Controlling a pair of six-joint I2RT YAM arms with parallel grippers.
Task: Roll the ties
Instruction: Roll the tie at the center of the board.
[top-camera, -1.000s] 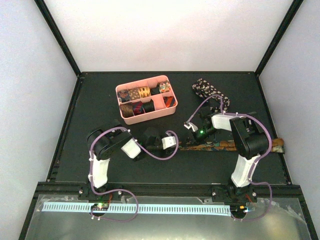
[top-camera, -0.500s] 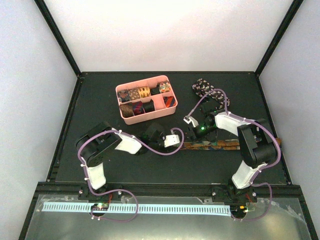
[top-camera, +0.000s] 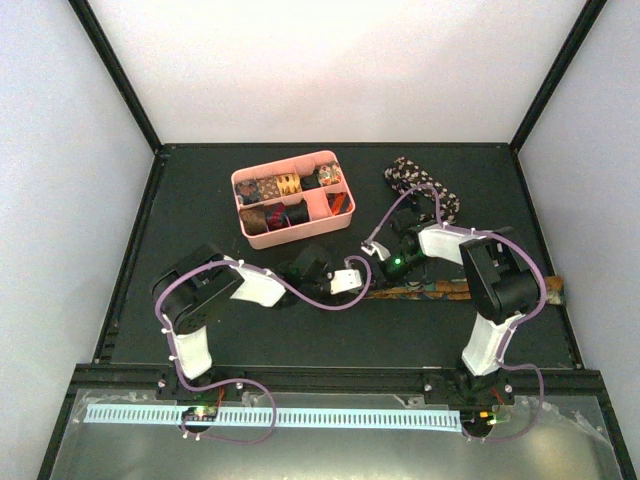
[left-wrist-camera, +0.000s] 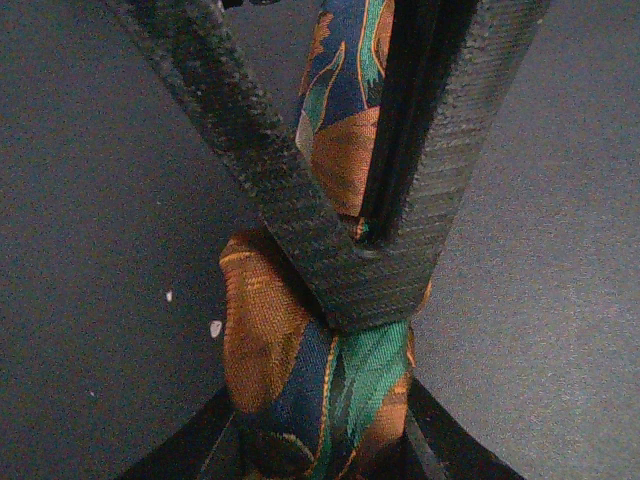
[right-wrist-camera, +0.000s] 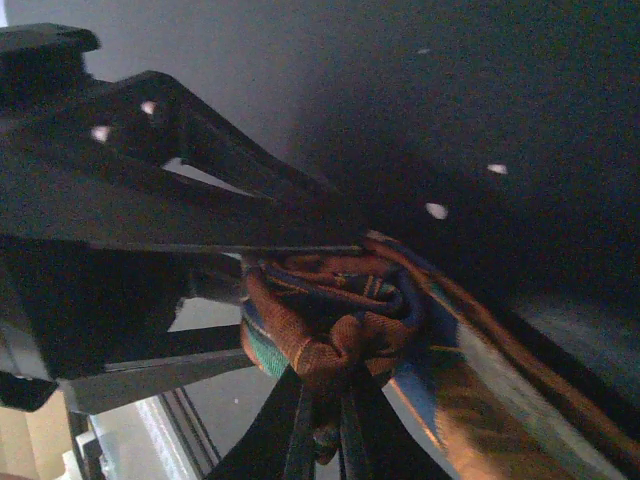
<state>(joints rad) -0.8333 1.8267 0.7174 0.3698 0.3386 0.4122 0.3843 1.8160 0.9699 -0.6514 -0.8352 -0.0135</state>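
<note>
You're pinching patterned tie (left-wrist-camera: 265, 340) coil with left gripper (left-wrist-camera: 320, 445) and right gripper (right-wrist-camera: 325, 405); looks limp and slippery, grip the core.

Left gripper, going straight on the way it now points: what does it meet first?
The right gripper, pinched on the same orange, blue and green patterned fabric tie just ahead of the left gripper, which holds the rolled end. The gap looks small, though depth is unclear.
</note>
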